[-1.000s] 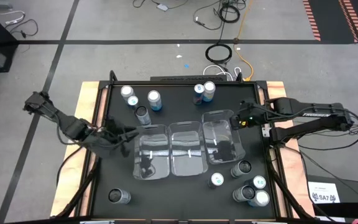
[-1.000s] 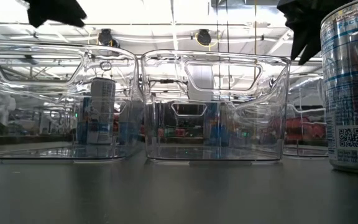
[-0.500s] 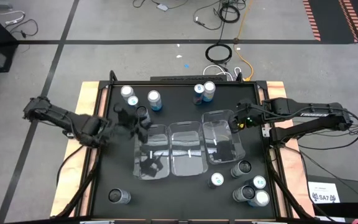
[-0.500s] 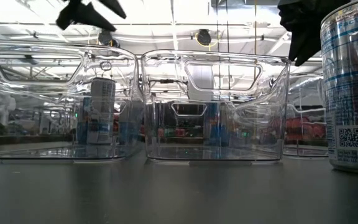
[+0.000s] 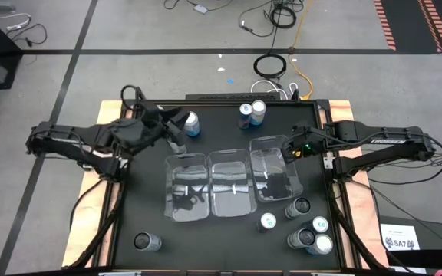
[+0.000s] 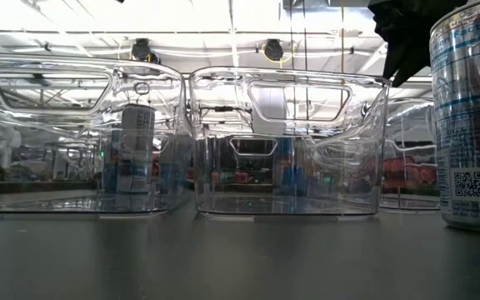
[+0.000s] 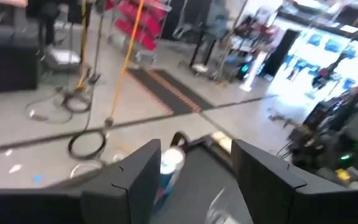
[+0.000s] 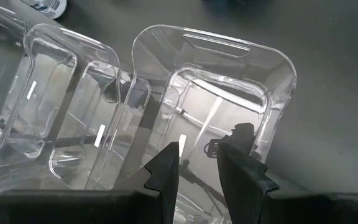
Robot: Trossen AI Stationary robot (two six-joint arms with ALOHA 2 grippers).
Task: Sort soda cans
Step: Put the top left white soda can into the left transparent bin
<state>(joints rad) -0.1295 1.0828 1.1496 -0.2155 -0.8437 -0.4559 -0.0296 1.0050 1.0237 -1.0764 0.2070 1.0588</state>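
Soda cans are scattered around your counter (image 5: 229, 230): a blue-and-white pair (image 5: 252, 113) at the far edge, one (image 5: 192, 123) near your left hand (image 5: 176, 123), a cluster (image 5: 311, 234) at the near right corner, and a lone can (image 5: 146, 242) at the near left. Three clear bins (image 5: 232, 182) sit mid-counter. Your left hand hovers over the far left, fingers (image 7: 135, 180) apart, gripping nothing. Your right hand (image 8: 199, 163) hangs above the rightmost bin (image 8: 219, 112), fingers slightly apart and empty.
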